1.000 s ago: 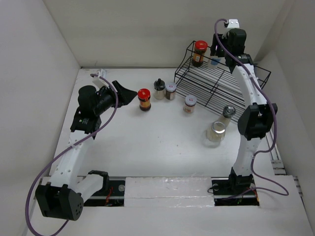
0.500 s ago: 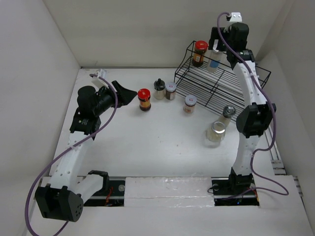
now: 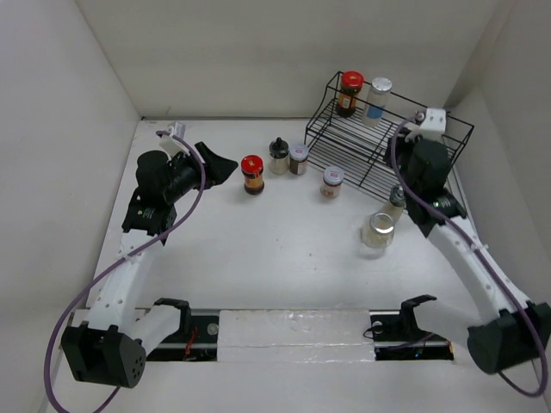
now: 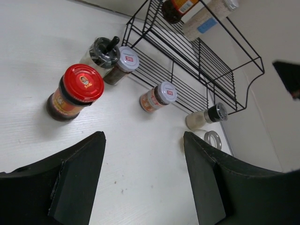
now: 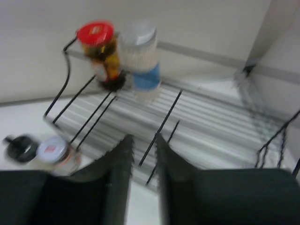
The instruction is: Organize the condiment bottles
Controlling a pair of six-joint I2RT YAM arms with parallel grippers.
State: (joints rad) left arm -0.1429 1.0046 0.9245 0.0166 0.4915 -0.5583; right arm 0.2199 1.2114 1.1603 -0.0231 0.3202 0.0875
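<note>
Withdrawn to 3 o'clock with right tool (image 5: 142, 154) nearly closed and empty, leaving blue-labelled jar (image 3: 375, 100) racked beside red-capped jar (image 3: 349, 92); left tool (image 4: 143, 183) open, idle; six jars left on bench (image 3: 258, 249).

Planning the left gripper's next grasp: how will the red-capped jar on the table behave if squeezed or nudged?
The red-capped jar looks glass, so probably rigid and somewhat slippery. It stands upright and squat, so tipping seems unlikely; dark filling suggests moderate weight.

Legible text: none. Red cap (image 4: 83, 82) of the dark-filled jar on the counter: printed emblem, too small to read. Silver lids (image 4: 166, 92) of the small jars: coloured sticker marks, unreadable. Blue label (image 5: 146, 77) on the pale jar on the rack: blurred.
</note>
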